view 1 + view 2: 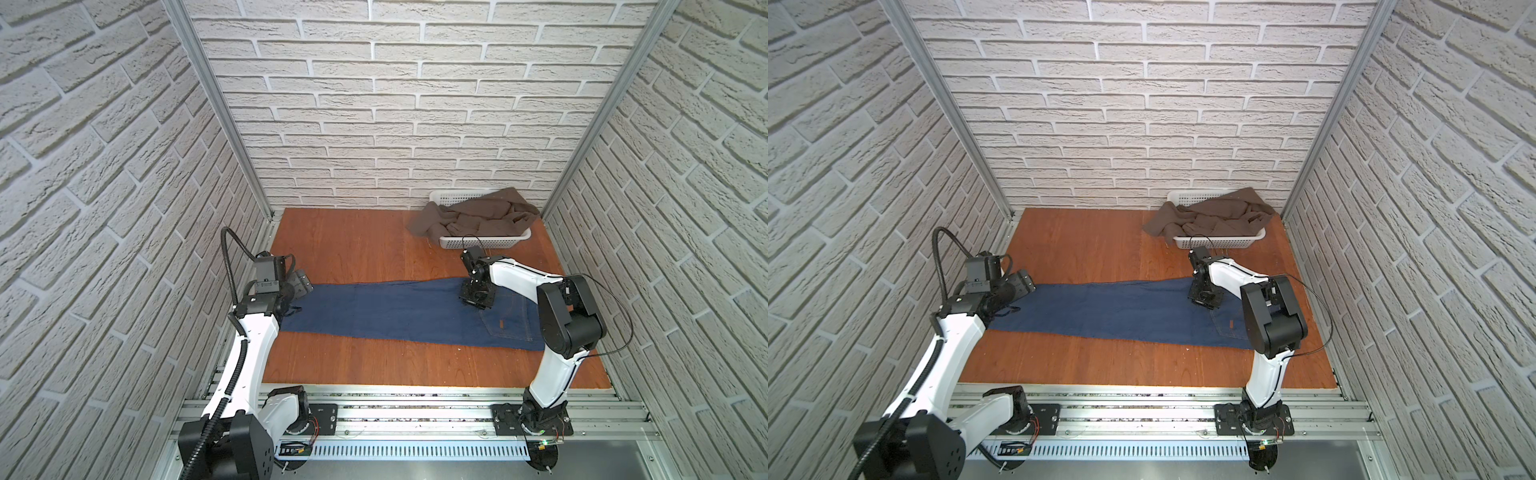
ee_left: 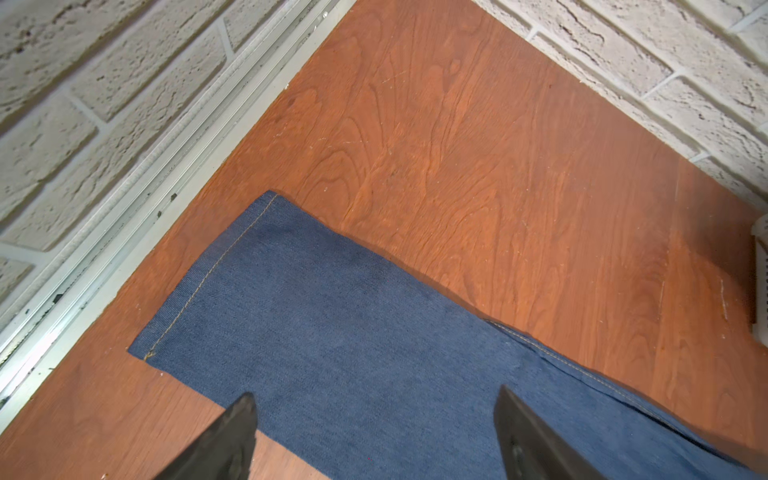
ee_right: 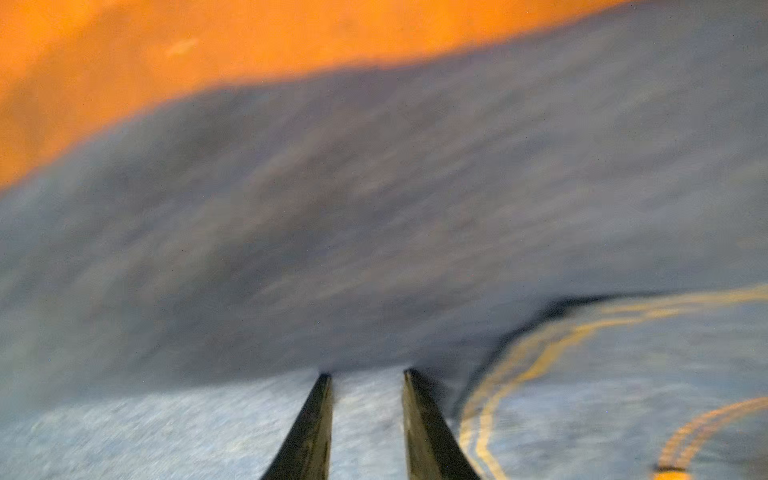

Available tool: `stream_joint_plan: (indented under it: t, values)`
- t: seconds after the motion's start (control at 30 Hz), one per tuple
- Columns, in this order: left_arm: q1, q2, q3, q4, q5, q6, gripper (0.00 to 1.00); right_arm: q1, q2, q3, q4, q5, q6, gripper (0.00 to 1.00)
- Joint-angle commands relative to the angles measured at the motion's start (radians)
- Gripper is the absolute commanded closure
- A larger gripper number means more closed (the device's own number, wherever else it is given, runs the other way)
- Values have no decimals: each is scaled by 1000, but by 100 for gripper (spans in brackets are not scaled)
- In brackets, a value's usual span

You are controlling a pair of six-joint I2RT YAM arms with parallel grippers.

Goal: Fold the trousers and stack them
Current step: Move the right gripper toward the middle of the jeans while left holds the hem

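Jeans point(image 1: 386, 309) lie flat across the wooden table point(image 1: 353, 245), heavy, stiff denim I'd take at the hem point(image 2: 208, 274) near my left gripper point(image 2: 376, 395), jaws wide apart, while the right gripper point(image 3: 365, 374) by the back pocket point(image 1: 509, 322) sits narrowed, perhaps pinching cloth, too blurred to tell.

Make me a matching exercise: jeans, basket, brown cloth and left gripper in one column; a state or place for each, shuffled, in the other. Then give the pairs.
1 jeans
2 basket
3 brown cloth
4 left gripper

A open, by the hem of the jeans
B white, far right
C laid flat, dark blue
D crumpled, spilling over the basket's rim

Pairs: 1-C, 2-B, 3-D, 4-A
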Motion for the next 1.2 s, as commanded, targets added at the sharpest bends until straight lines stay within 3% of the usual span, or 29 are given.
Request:
stream_joint_plan:
  t: [0.0, 0.2, 0.43, 0.6, 0.83, 1.17]
  values:
    - [37, 2, 30, 19, 34, 44, 12, -74, -13, -49, -60, 99, -29, 69]
    - [100, 59, 49, 30, 108, 62, 13, -163, -33, -63, -67, 114, -56, 69]
    - [105, 153, 54, 60, 164, 103, 14, -256, -65, -63, -85, 157, -67, 68]
    - [105, 229, 68, 56, 164, 116, 14, -259, -112, -72, -65, 97, -69, 68]
    - [108, 312, 77, 70, 150, 131, 14, -127, -189, -49, -66, 33, -81, 68]
    - [122, 477, 127, 80, 148, 174, 15, 37, -141, -64, -22, -31, -45, 68]
